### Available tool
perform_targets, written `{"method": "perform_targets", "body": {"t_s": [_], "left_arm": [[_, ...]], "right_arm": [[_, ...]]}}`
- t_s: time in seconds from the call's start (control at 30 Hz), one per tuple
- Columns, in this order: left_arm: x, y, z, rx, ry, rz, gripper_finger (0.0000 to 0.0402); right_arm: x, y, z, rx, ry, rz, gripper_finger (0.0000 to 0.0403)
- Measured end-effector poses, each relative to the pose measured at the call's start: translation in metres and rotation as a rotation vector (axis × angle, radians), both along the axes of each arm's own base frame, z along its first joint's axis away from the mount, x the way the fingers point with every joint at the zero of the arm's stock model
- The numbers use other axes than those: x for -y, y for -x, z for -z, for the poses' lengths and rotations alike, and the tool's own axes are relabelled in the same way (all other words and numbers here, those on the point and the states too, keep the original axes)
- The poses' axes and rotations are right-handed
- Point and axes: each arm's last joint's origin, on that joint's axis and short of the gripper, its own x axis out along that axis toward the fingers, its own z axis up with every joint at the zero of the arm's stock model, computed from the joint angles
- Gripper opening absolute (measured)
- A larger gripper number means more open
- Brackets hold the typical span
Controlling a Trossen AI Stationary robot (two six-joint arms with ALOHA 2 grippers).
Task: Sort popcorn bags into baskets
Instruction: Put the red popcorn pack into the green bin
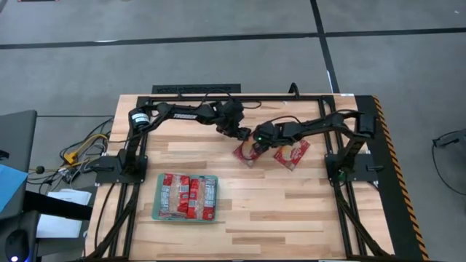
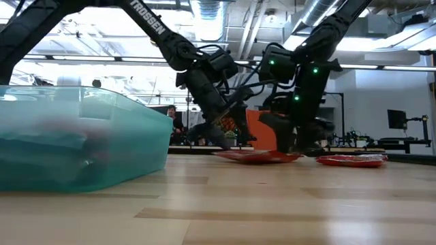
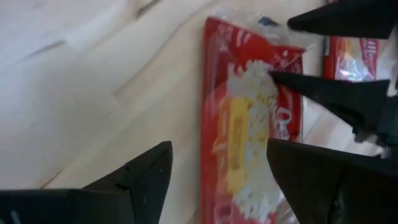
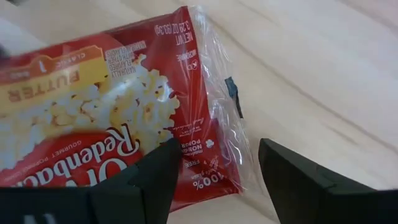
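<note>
A red popcorn bag (image 1: 246, 151) lies flat on the wood between the two arms, picture side up (image 3: 242, 124) (image 4: 93, 118). My left gripper (image 1: 239, 137) (image 3: 217, 146) is open just over its far-left end. My right gripper (image 1: 255, 142) (image 4: 217, 143) is open at the bag's clear-sealed short end (image 4: 214, 112); the left wrist view shows it (image 3: 283, 50) too. A second red bag (image 1: 291, 153) (image 2: 351, 160) lies flat to the right. The teal tray (image 1: 157, 196) (image 2: 82, 143) near the front holds several red bags (image 1: 188, 196). My right gripper comes down at the bag's sealed short end (image 4: 214, 112), one finger (image 3: 292, 84) over the printed face, the other (image 3: 323, 18) past the seal. I cannot tell whether it touches. The bag (image 2: 257, 156) lies on the table. My left gripper touches nothing that I can see.
Both arms crowd the same bag at mid-table, their fingers close together. Bare wood lies between the bags and the tray and along the table's right and near sides. A black frame runs along the table's far edge (image 1: 240, 96).
</note>
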Motion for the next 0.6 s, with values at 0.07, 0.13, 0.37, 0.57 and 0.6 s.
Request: {"method": "perform_targets", "body": {"t_s": [0.07, 0.13, 0.37, 0.57, 0.6], "left_arm": [[-0.002, 0.001, 0.001, 0.001, 0.004, -0.002, 0.0249], [-0.002, 0.003, 0.003, -0.011, 0.011, -0.001, 0.0249], [0.001, 0.002, 0.027, -0.066, 0.108, 0.024, 0.0249], [0.009, -0.008, 0.043, -0.019, 0.215, 0.079, 0.0249], [0.011, -0.009, 0.045, -0.017, 0.231, 0.085, 0.0249]], "right_arm": [[0.000, -0.002, 0.001, 0.015, -0.005, -0.003, 0.0249], [0.001, -0.003, 0.001, 0.035, -0.013, -0.007, 0.0249], [0.003, -0.008, -0.001, 0.095, -0.001, -0.030, 0.0249], [0.000, -0.008, -0.005, 0.107, 0.001, -0.045, 0.0249], [0.000, -0.008, -0.005, 0.107, 0.001, -0.045, 0.0249]]}}
